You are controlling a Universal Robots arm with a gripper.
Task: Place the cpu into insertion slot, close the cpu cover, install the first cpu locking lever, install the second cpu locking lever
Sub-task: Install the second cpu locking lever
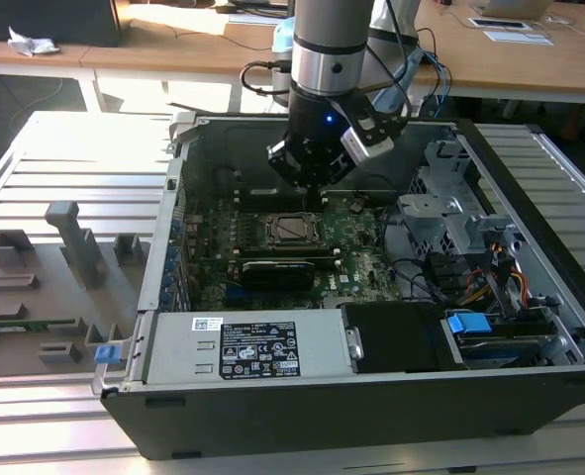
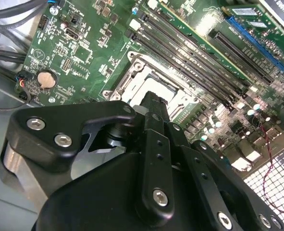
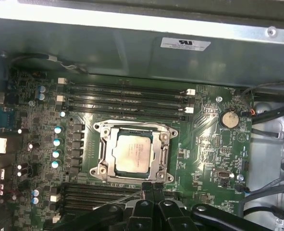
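In the first wrist view the cpu (image 3: 132, 155), a square chip with a silver-grey top, lies in the insertion slot (image 3: 99, 169) on the green board. The cpu cover (image 3: 132, 131) lies flat around it as a metal frame. My gripper (image 3: 152, 186) sits at the slot's near edge, fingertips together, holding nothing. The exterior view shows the gripper (image 1: 317, 198) hanging low inside the open computer case, just behind the insertion slot (image 1: 292, 230). In the second wrist view one black finger (image 2: 154, 103) covers part of the slot's frame (image 2: 142, 79).
Long memory slots (image 3: 125, 98) run beside the socket, and a coin battery (image 3: 229, 118) sits near loose cables (image 3: 271, 125). A black slatted block (image 1: 277, 272), the power supply (image 1: 238, 346) and drive cages (image 1: 450, 218) crowd the case. A grey parts tray (image 1: 45, 287) lies outside.
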